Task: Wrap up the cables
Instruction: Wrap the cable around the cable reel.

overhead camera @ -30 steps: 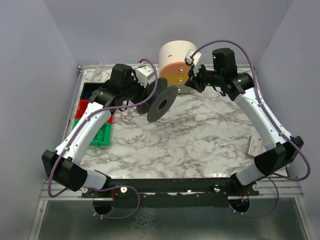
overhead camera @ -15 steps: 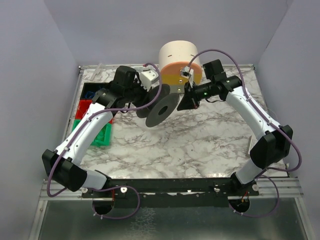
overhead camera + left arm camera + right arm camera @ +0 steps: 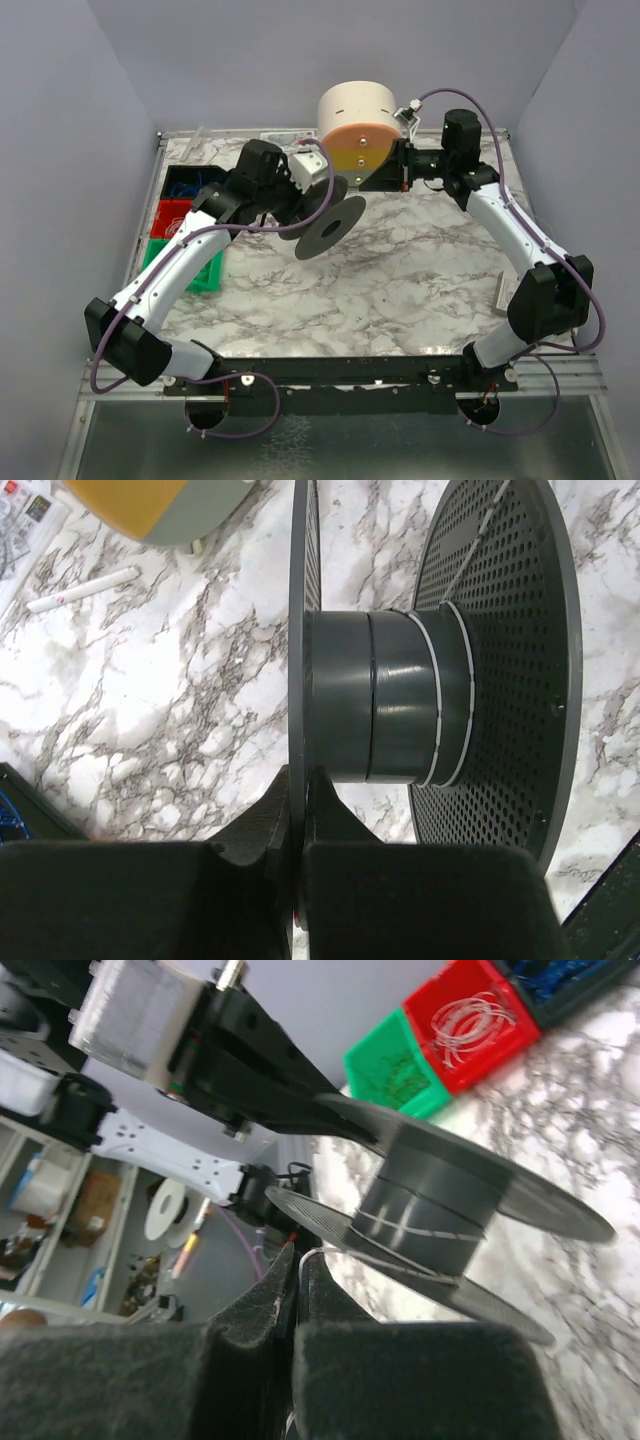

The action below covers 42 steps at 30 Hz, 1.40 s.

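The dark grey spool (image 3: 328, 218) is held off the table, tilted. My left gripper (image 3: 308, 198) is shut on its near flange; in the left wrist view the fingers (image 3: 298, 785) pinch that thin flange edge. Two pale turns of cable (image 3: 440, 695) circle the hub (image 3: 375, 695) beside the perforated far flange (image 3: 500, 660). My right gripper (image 3: 386, 172) sits right of the spool, in front of the cylinder. In the right wrist view it (image 3: 300, 1260) is shut on a thin whitish cable (image 3: 335, 1252) that runs to the spool hub (image 3: 430, 1215).
A big white, orange and yellow cylinder (image 3: 358, 125) stands at the back, just behind the right gripper. Black, red and green bins (image 3: 185, 215) line the left edge; the red one (image 3: 470, 1020) holds coiled wires. A white pen (image 3: 85, 588) lies on the marble. A small box (image 3: 510, 292) lies at the right edge.
My right gripper swung toward the spool and then back toward the cylinder, its wrist turned. My left gripper shifted the spool slightly right.
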Tool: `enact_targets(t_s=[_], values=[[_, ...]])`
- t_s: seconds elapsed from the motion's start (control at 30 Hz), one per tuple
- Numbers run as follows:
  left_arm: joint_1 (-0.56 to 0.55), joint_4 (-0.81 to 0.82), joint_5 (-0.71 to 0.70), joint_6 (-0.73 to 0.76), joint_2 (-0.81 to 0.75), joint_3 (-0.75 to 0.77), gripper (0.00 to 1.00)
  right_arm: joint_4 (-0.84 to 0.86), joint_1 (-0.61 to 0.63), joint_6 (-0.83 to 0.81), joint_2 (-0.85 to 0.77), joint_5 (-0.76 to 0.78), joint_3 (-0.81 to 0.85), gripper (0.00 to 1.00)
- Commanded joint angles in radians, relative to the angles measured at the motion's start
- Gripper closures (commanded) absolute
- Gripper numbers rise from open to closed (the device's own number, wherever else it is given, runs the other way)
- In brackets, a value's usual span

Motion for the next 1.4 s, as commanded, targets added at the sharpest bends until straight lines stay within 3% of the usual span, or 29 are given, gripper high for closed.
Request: enact_targets(t_s=[0.0, 0.17, 0.33, 0.5, 0.63, 0.73, 1.03, 1.37], values=[[-0.014, 0.052, -0.045, 0.003, -0.02, -0.01, 1.0, 0.274, 0.013, 0.233, -0.016, -0.121, -0.024, 1.0], [-0.014, 0.106, -0.184, -0.048, 0.002, 0.002, 1.0, 0.467, 0.068, 0.378, -0.039, -0.169, -0.111, 0.99], [-0.014, 0.136, -0.271, -0.077, 0.032, 0.014, 1.0, 0.356, 0.143, 0.238, -0.06, -0.121, -0.136, 0.99], [-0.014, 0.137, -0.318, -0.102, 0.068, 0.03, 1.0, 0.317, 0.195, 0.199, -0.035, -0.098, -0.101, 0.99], [-0.011, 0.146, -0.369, -0.147, 0.106, 0.056, 1.0, 0.179, 0.298, 0.056, 0.001, -0.064, -0.065, 1.0], [0.007, 0.159, -0.34, -0.189, 0.12, 0.07, 1.0, 0.131, 0.371, -0.019, 0.022, -0.046, -0.072, 1.0], [0.07, 0.148, -0.089, -0.228, 0.11, 0.147, 1.0, 0.235, 0.457, -0.079, 0.082, -0.011, -0.177, 1.0], [0.122, 0.085, 0.024, -0.269, 0.142, 0.318, 1.0, 0.086, 0.473, -0.333, 0.084, 0.063, -0.237, 1.0]])
